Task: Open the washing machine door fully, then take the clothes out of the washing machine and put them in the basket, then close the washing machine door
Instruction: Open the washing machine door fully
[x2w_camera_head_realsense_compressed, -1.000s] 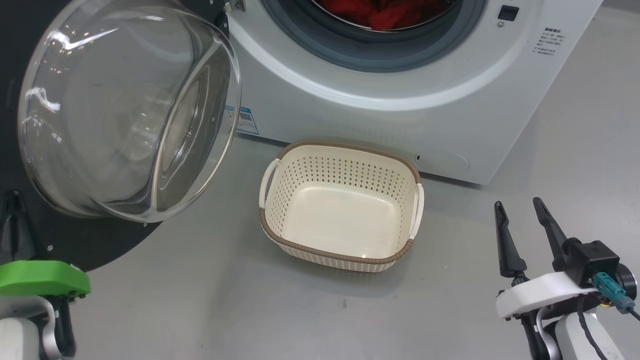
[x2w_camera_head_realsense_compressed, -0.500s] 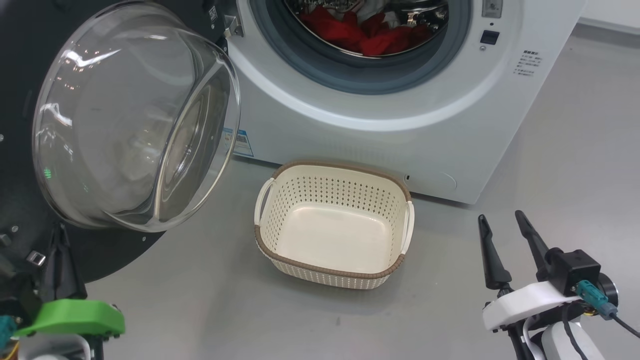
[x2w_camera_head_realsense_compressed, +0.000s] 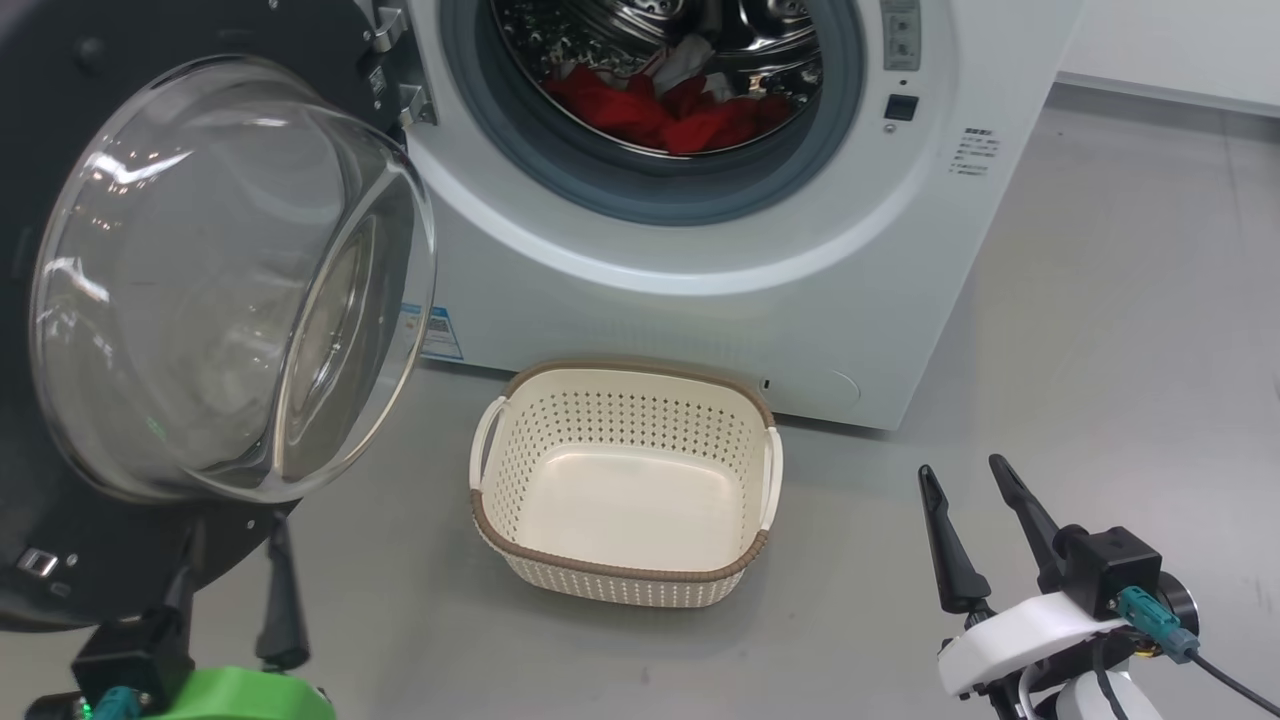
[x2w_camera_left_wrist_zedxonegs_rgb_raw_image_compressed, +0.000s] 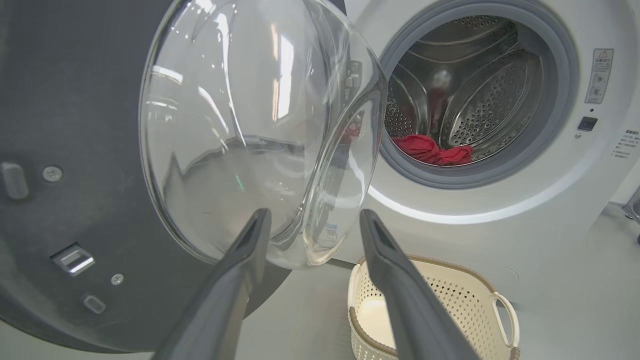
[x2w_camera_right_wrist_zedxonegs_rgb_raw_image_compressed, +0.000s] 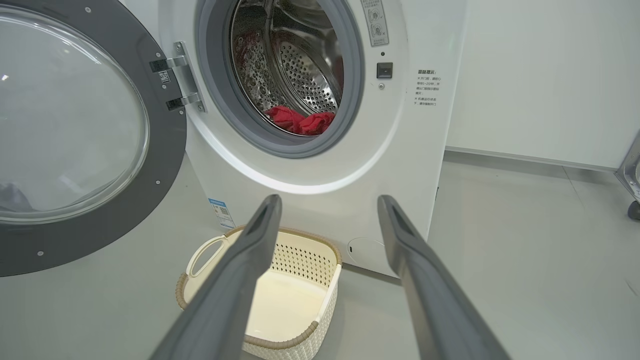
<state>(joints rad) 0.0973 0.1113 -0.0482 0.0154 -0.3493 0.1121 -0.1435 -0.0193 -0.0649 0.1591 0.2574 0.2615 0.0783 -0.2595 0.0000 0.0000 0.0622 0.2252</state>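
Observation:
The washing machine (x2w_camera_head_realsense_compressed: 700, 300) stands with its steel drum exposed. Its door (x2w_camera_head_realsense_compressed: 220, 280) is swung out to the left, the glass bowl bulging toward me. Red clothes (x2w_camera_head_realsense_compressed: 660, 110) lie in the drum's bottom, also seen as the clothes (x2w_camera_left_wrist_zedxonegs_rgb_raw_image_compressed: 430, 150) and the clothes (x2w_camera_right_wrist_zedxonegs_rgb_raw_image_compressed: 300, 120). An empty cream basket (x2w_camera_head_realsense_compressed: 620, 575) sits on the floor before the machine. My left gripper (x2w_camera_head_realsense_compressed: 232, 590) is open just below the door's lower rim, holding nothing; the left gripper (x2w_camera_left_wrist_zedxonegs_rgb_raw_image_compressed: 315, 217) points past the glass bowl (x2w_camera_left_wrist_zedxonegs_rgb_raw_image_compressed: 240, 130). At the lower right my right gripper (x2w_camera_head_realsense_compressed: 962, 475) is open and empty, and the right gripper (x2w_camera_right_wrist_zedxonegs_rgb_raw_image_compressed: 330, 202) faces the basket (x2w_camera_right_wrist_zedxonegs_rgb_raw_image_compressed: 300, 260).
Grey floor (x2w_camera_head_realsense_compressed: 1100, 350) stretches to the right of the machine, up to a white wall (x2w_camera_right_wrist_zedxonegs_rgb_raw_image_compressed: 540, 75). A metal leg with a wheel (x2w_camera_right_wrist_zedxonegs_rgb_raw_image_compressed: 632, 200) stands at the far right. The open door overhangs the floor to the basket's left.
My left gripper's fingers have spread apart from shut. The head camera has tilted up, so more of the drum and clothes shows. The right gripper stays open.

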